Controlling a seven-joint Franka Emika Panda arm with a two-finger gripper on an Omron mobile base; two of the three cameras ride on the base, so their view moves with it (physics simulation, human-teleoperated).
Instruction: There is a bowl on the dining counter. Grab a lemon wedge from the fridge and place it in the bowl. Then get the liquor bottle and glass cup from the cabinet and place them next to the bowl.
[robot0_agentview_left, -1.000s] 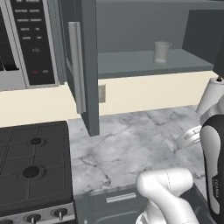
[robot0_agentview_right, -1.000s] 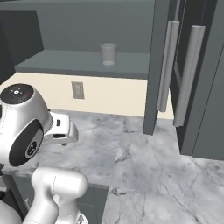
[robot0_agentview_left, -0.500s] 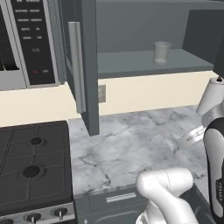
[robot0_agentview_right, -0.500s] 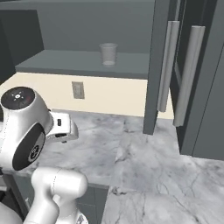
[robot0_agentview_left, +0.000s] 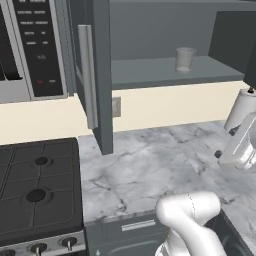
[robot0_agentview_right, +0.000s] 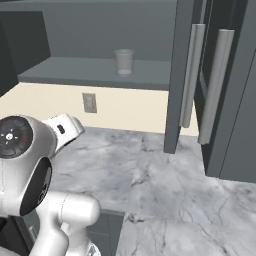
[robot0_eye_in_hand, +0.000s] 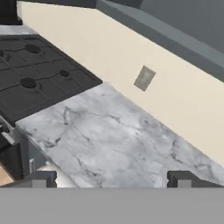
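Observation:
The glass cup (robot0_agentview_left: 185, 59) (robot0_agentview_right: 123, 61), clear and small, stands upright on the lower shelf of the open cabinet (robot0_agentview_left: 165, 75) (robot0_agentview_right: 90, 70). The cabinet's door (robot0_agentview_left: 95, 75) hangs open to the left with its long silver handle facing me. My gripper (robot0_eye_in_hand: 113, 179) is open and holds nothing, its fingertips (robot0_eye_in_hand: 43, 178) set wide apart over the marble worktop (robot0_eye_in_hand: 109, 135). My white hand (robot0_agentview_left: 239, 145) (robot0_agentview_right: 62, 129) hovers low over that worktop, well below the cup's shelf and to its right. The bowl, dining counter, lemon wedge, fridge and liquor bottle are out of view.
A black stove (robot0_agentview_left: 35, 185) (robot0_eye_in_hand: 35, 65) lies left of the worktop, with a microwave (robot0_agentview_left: 30, 50) above it. Part of my own white arm stands at the right. A wall outlet (robot0_agentview_right: 89, 102) (robot0_eye_in_hand: 144, 78) sits under the shelf. Another open door (robot0_agentview_right: 190, 75) hangs right.
My arm has swung a little to the right, and the hand has lifted slightly. The cup has not moved and the jaws stay equally wide.

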